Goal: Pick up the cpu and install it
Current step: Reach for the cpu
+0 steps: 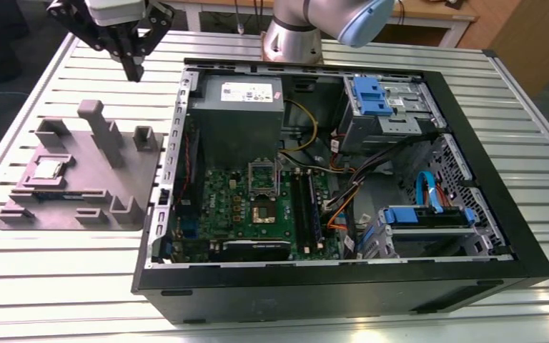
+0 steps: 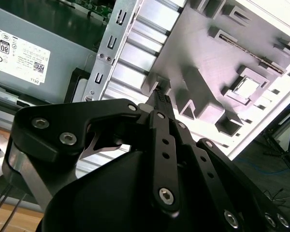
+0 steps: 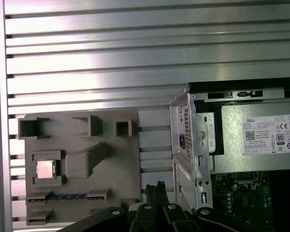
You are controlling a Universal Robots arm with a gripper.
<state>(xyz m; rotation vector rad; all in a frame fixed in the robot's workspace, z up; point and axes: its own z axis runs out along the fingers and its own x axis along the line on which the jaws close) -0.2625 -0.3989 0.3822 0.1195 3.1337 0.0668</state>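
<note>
Claw: you are looking at one claw, hanging over the worktop beside a corner of the case. Its fingers are pressing together at the tips and gripping nothing.
Cpu: one cpu is lying flat in a square pocket of the tray, with its silver top facing up.
Cpu to claw: the cpu is sitting well apart from the claw, on the side of the tray away from the case. In the first wrist view the closed fingertips are hovering by the tray edge nearest the case, while the cpu is resting across the tray from them.
Tray: one grey moulded tray is lying on the worktop just beside the case, at the exterior view's left.
Case: one open case is lying on its side, showing you its green board.
Socket: one metal-framed socket is sitting on that board, far from both claw and cpu.
Count: you are seeing one claw, one cpu, one tray, one case and one socket.
</note>
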